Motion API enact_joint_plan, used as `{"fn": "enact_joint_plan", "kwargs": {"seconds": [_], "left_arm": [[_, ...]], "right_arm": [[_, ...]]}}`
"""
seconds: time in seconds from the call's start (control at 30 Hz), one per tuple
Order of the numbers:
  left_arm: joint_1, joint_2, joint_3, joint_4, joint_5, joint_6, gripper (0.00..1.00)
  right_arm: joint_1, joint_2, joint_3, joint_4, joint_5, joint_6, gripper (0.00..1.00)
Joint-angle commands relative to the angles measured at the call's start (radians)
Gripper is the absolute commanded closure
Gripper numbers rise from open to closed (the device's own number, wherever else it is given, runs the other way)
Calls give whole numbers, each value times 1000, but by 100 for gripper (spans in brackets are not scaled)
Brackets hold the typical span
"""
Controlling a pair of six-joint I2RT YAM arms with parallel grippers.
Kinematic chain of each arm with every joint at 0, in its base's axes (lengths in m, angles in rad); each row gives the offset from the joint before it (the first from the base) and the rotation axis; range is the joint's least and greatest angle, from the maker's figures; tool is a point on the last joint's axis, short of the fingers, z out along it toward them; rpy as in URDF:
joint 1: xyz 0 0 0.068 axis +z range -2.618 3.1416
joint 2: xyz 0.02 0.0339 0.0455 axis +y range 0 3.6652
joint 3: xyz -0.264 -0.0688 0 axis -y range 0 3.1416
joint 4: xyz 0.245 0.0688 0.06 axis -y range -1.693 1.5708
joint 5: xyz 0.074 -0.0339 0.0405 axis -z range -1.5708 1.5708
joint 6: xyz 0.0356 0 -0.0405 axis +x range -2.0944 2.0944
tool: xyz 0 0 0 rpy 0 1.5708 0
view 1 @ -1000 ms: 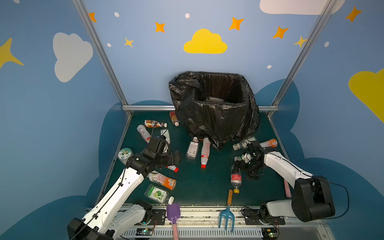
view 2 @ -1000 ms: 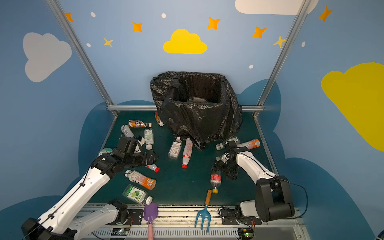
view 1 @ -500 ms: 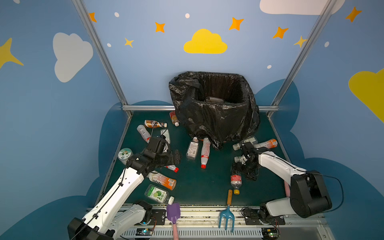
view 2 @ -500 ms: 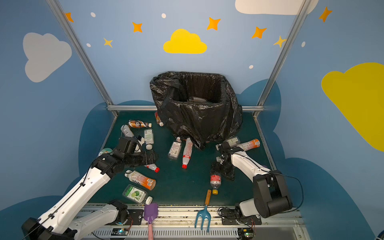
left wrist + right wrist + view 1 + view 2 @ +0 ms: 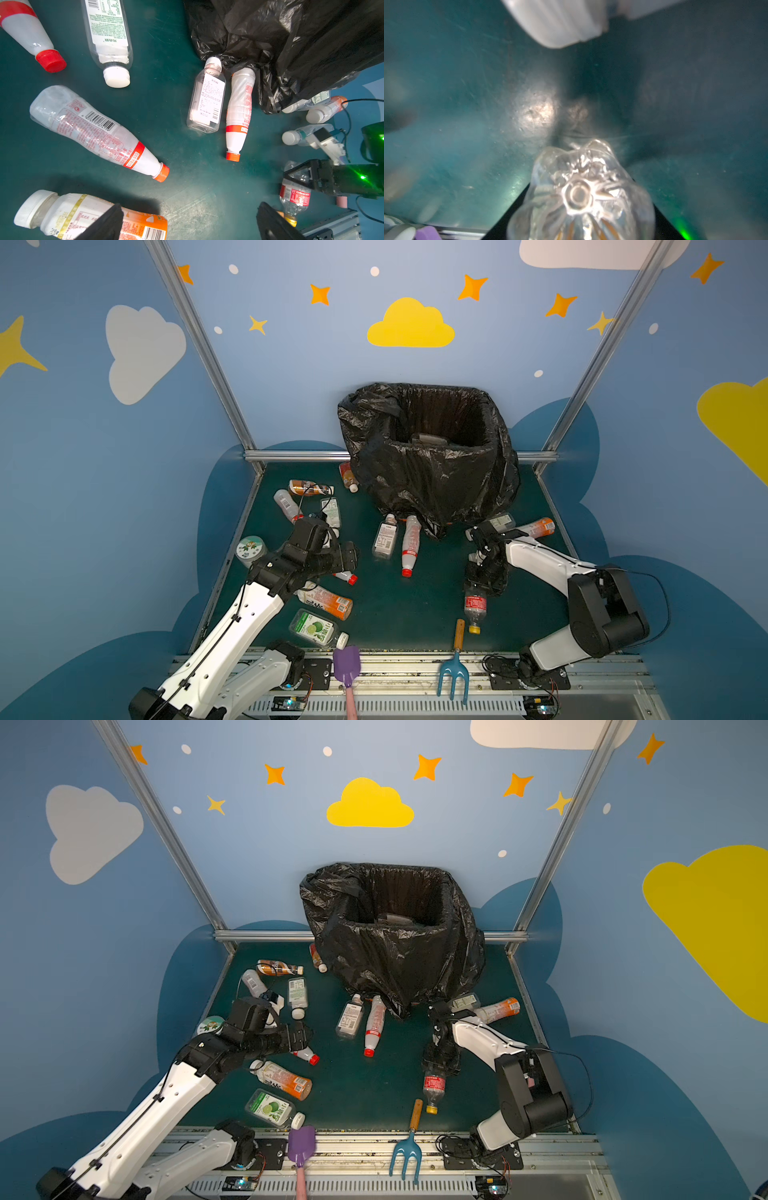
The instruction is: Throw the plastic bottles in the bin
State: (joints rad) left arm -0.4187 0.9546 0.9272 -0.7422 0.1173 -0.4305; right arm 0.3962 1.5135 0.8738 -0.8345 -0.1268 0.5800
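Note:
The bin (image 5: 432, 481) (image 5: 395, 961), lined with a black bag, stands at the back of the green mat. Several plastic bottles lie around it. My right gripper (image 5: 484, 580) (image 5: 440, 1063) (image 5: 581, 197) is shut on the base end of a clear bottle with a red label (image 5: 475, 603) (image 5: 434, 1085) (image 5: 295, 193) that lies on the mat, its yellow cap toward the front. My left gripper (image 5: 349, 558) (image 5: 301, 1038) (image 5: 190, 207) hangs open over bare mat, beside an orange-label bottle (image 5: 326, 601) (image 5: 83, 216) and a red-capped one (image 5: 93, 128).
Two bottles (image 5: 385, 537) (image 5: 411, 545) lie just before the bin; more lie at the back left (image 5: 309, 488) and far right (image 5: 536, 527). A round jar (image 5: 250, 549) sits at the left edge. A purple shovel (image 5: 347, 664) and blue rake (image 5: 455, 672) lie on the front rail.
My right gripper has moved to the left onto the red-label bottle's base and has gone from open to shut on it. The left arm has moved slightly to the left and toward the front.

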Motion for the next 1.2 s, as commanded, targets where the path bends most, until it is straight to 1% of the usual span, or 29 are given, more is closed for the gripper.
{"fn": "enact_joint_plan", "kwargs": {"seconds": [0.0,0.13,0.23,0.33,0.43,0.5,0.6,0.7,0.8,0.9,0.93,0.97,1.0,1.03,1.07,1.1,1.13,1.17], "left_arm": [[4,17,24,7,-12,24,0],[4,56,48,18,4,37,0],[4,90,68,23,17,46,0],[3,121,85,31,31,49,0],[4,149,111,36,37,48,0],[4,161,134,37,35,49,0],[4,183,181,27,38,60,0],[4,208,234,8,41,74,0],[4,224,272,-3,35,81,0],[4,229,288,0,29,82,0],[3,231,293,0,27,80,0],[3,231,300,-2,26,78,0],[4,233,310,-8,25,78,0],[4,236,324,-21,24,78,0],[3,238,343,-38,22,78,0],[3,239,356,-53,16,79,0],[4,232,365,-65,7,79,0],[6,225,366,-72,-1,83,0]], "right_arm": [[-6,-74,10,-27,28,26,44],[-15,-178,18,-80,59,38,50],[-28,-279,42,-143,88,49,51],[-45,-395,101,-203,131,75,50],[-47,-480,231,-201,187,73,50],[-47,-481,385,-197,223,50,50],[-26,-397,669,-146,238,-15,51],[8,-249,955,-27,218,-99,51],[24,-35,1260,69,198,-169,50],[19,244,1621,125,190,-202,47],[12,363,1768,130,169,-199,42],[0,486,1937,118,150,-180,32],[-11,575,2059,110,144,-159,20],[-32,648,2144,107,133,-125,12],[-54,675,2169,107,121,-84,11],[-72,667,2152,111,109,-59,11],[-87,634,2109,124,108,-60,11],[-93,578,2031,154,121,-80,10]]}}
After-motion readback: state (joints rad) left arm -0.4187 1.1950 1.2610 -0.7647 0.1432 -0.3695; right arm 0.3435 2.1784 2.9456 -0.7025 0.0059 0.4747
